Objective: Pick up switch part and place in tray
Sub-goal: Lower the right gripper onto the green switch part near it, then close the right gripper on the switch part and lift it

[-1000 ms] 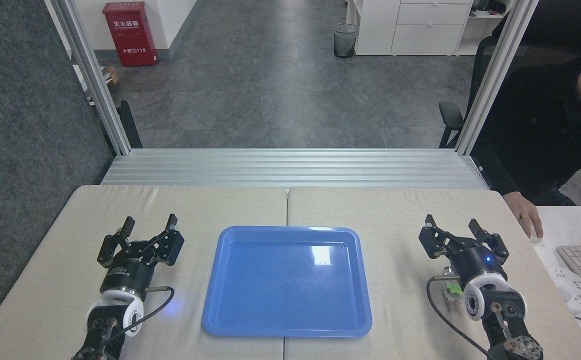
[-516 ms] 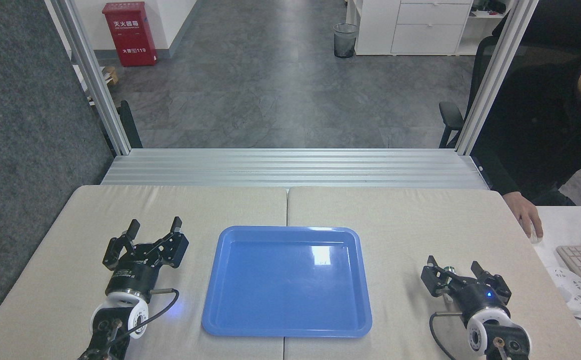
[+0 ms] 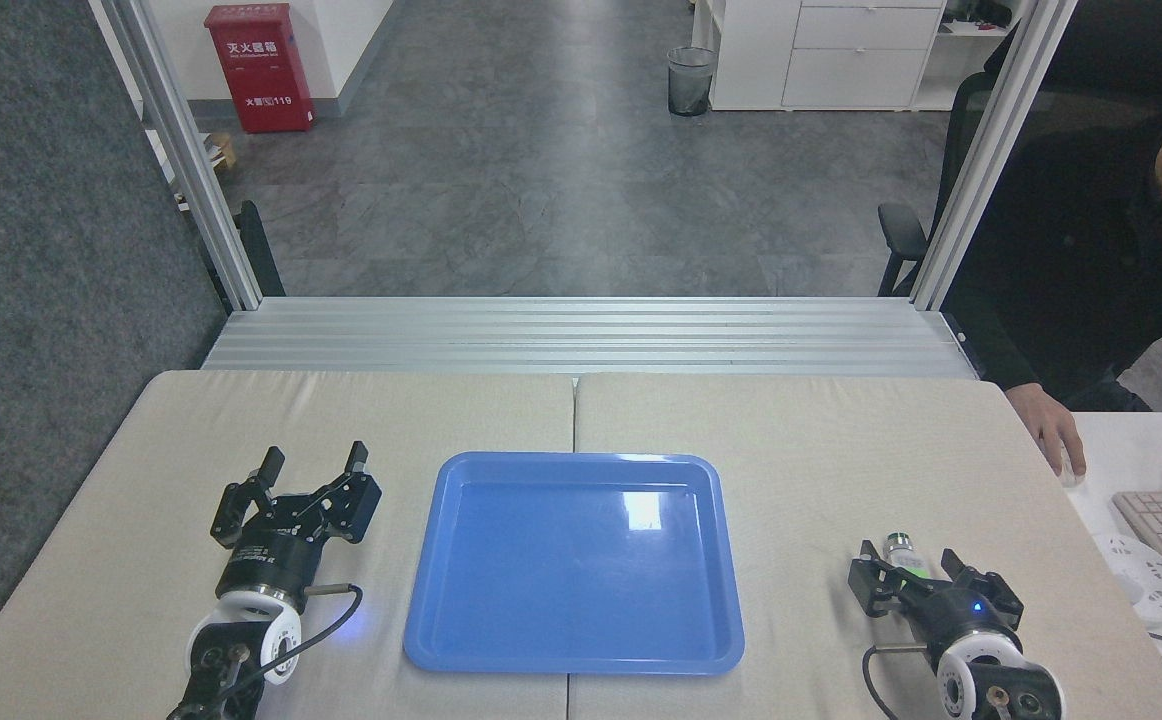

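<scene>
The tray [image 3: 574, 565] lies on the tabletop [image 3: 791, 430] with nothing in it. The switch part [image 3: 905, 556] lies between the spread fingers of the right tool [image 3: 911, 572], unclamped. The left tool [image 3: 313, 462] stands spread, holding nothing.

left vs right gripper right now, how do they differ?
The left gripper sits left of the tray with nothing between its fingers; the right gripper sits right of the tray, straddling the switch part. The left gripper is farther up the table; the right gripper is nearer the front edge. Both are black, open and point away from the robot.
</scene>
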### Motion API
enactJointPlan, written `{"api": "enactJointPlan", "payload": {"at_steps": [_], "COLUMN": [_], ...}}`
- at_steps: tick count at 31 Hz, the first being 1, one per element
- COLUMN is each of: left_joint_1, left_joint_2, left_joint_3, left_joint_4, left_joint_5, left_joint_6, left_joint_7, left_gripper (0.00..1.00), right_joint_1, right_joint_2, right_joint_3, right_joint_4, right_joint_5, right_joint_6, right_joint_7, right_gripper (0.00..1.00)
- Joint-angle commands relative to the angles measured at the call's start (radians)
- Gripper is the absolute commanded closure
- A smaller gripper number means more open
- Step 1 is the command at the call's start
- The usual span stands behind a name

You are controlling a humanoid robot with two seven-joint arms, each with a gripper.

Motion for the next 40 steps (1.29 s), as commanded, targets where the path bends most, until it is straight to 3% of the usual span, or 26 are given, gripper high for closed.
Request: {"api": "enactJointPlan", "payload": {"at_steps": [1, 3, 5, 9, 11, 13, 18, 25, 32, 37, 40], "left_joint_1": [0.003, 0.003, 0.003, 0.003, 0.003, 0.005, 0.005, 0.006, 0.006, 0.006, 0.006], "left_joint_2": [-0.004, -0.004, -0.004, -0.004, -0.004, -0.004, -0.005, -0.005, -0.005, -0.005, -0.005], "left_joint_3": [-0.001, -0.001, -0.001, -0.001, -0.001, -0.001, -0.001, -0.001, -0.001, -0.001, -0.001], "left_joint_4": [0.015, 0.015, 0.015, 0.015, 0.015, 0.019, 0.028, 0.028, 0.027, 0.027, 0.025], "left_joint_5": [-0.002, -0.002, -0.003, -0.003, -0.003, -0.003, -0.003, -0.005, -0.005, -0.005, -0.005], "left_joint_6": [-0.001, -0.001, -0.001, -0.001, -0.001, -0.001, -0.001, -0.001, -0.001, 0.001, 0.001], "left_joint_7": [0.002, 0.002, 0.002, 0.002, 0.002, 0.002, 0.003, 0.003, 0.003, 0.003, 0.003], "left_gripper": [0.0, 0.0, 0.0, 0.0, 0.0, 0.0, 0.0, 0.0, 0.0, 0.0, 0.0], "right_joint_1": [-0.009, -0.009, -0.009, -0.01, -0.012, -0.016, -0.018, -0.018, -0.059, -0.091, -0.116], "right_joint_2": [-0.023, -0.025, -0.025, -0.025, -0.025, -0.022, -0.034, -0.072, -0.077, -0.054, 0.006], "right_joint_3": [0.039, 0.048, 0.048, 0.048, 0.046, 0.046, 0.033, -0.013, -0.03, 0.032, 0.14], "right_joint_4": [0.087, 0.089, 0.089, 0.089, 0.087, 0.087, 0.069, -0.031, -0.164, -0.236, -0.265], "right_joint_5": [0.015, 0.015, 0.015, 0.015, 0.015, 0.013, -0.005, -0.044, -0.05, -0.03, 0.016], "right_joint_6": [-0.005, -0.004, -0.004, -0.005, -0.005, -0.004, -0.009, -0.022, -0.041, -0.035, -0.032], "right_joint_7": [0.008, 0.017, 0.024, 0.037, 0.037, 0.038, 0.063, 0.101, 0.104, 0.135, 0.147], "right_gripper": [0.19, 0.22, 0.34, 0.4, 0.5, 0.68, 0.87, 0.98, 1.0, 1.0, 1.0]}}
